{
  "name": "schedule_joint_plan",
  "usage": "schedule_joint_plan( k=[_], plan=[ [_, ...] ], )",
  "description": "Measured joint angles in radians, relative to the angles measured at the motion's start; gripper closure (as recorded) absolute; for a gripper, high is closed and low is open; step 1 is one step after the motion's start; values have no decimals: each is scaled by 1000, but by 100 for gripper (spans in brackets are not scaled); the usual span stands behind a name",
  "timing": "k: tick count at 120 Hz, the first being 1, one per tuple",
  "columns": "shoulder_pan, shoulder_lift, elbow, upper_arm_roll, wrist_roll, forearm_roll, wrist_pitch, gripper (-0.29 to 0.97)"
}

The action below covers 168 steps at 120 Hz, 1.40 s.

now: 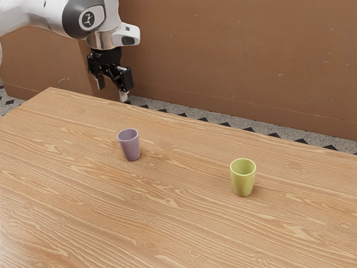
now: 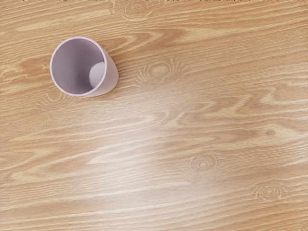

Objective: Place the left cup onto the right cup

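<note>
Status: no step of the task is done yet.

- The end effector (image 1: 111,87) hangs high above the table (image 1: 67,218), over its far edge toward the far corner at the exterior view's left. Its fingers are spread wide with nothing between them.
- The purple cup (image 1: 129,144) stands upright in the table's far half, below the end effector and untouched. The wrist view looks down into the open mouth of the purple cup (image 2: 83,67).
- The green cup (image 1: 242,176) stands upright well apart from it, toward the table's edge at the exterior view's right. Nothing rests on it.

Remaining, as judged: descend, grasp the purple cup, lift, carry it across, set it onto the green cup, release.
</note>
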Motion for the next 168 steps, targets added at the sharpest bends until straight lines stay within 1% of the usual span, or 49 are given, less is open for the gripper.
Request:
schedule_joint_plan(
  k=[45, 72, 107, 133, 168],
  plan=[
    [5, 0, -22, -3, 18, -5, 30, 0],
    [20, -4, -80, -1, 24, -12, 76, 0],
    [61, 1, -148, 2, 29, -30, 129, 0],
    [86, 20, -170, 3, 36, -31, 174, 0],
    [123, 76, -166, 5, 62, -29, 230, 0]
  ],
)
